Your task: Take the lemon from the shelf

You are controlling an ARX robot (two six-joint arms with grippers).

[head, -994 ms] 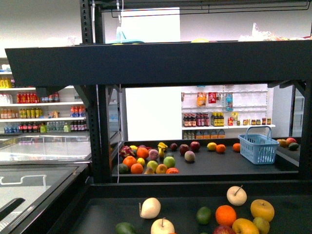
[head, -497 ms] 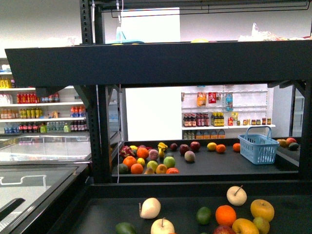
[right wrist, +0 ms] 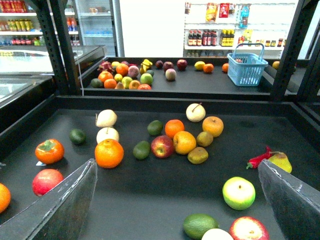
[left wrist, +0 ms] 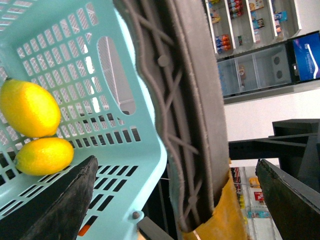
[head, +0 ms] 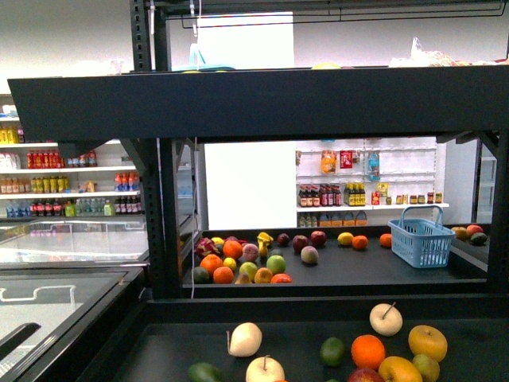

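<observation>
Right fingers [right wrist: 175,200] spread open above the shelf [right wrist: 150,200], searching; left fingers [left wrist: 170,200] open beside the basket [left wrist: 75,75]. Next: find a lemon.

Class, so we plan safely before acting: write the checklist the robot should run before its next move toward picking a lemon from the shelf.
1. Right gripper open and empty: ok.
2. Left gripper open: ok; the basket handle passes between its fingers.
3. Teal basket has room: ok, two lemons inside.
4. Target spotted on the black shelf: cannot tell; the near tray's yellow fruits look orange-yellow.
5. Arms seen in front view: not ok, neither shows.
</observation>
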